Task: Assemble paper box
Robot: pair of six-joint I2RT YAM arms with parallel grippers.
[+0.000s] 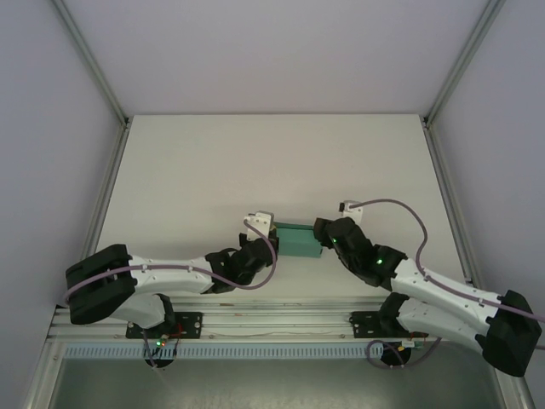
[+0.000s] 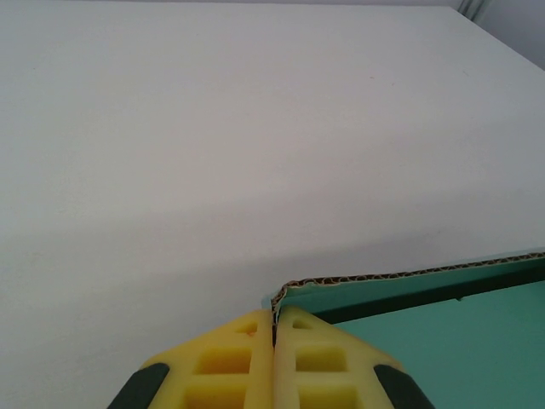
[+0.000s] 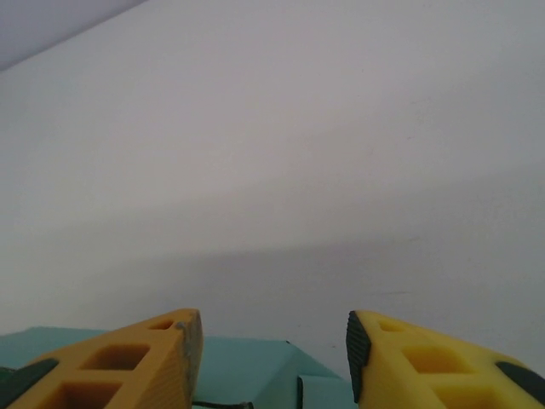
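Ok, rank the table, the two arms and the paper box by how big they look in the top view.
Largest: the table.
Then the left arm and right arm, which look about alike, so no ranking between them.
Smallest: the paper box.

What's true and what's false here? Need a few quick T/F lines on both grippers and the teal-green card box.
1. The left gripper is shut on an edge of the teal-green thin-card paper box. True.
2. The right gripper is clamped shut. False: it is open, its jaws well apart, with the box's teal card low between them in the right wrist view.
3. In the top view the box sits between the two grippers. True.
4. The box lies as a flat sheet at the far edge of the white table. False: it is a small folded shape on the near part of the table, close to the arms.
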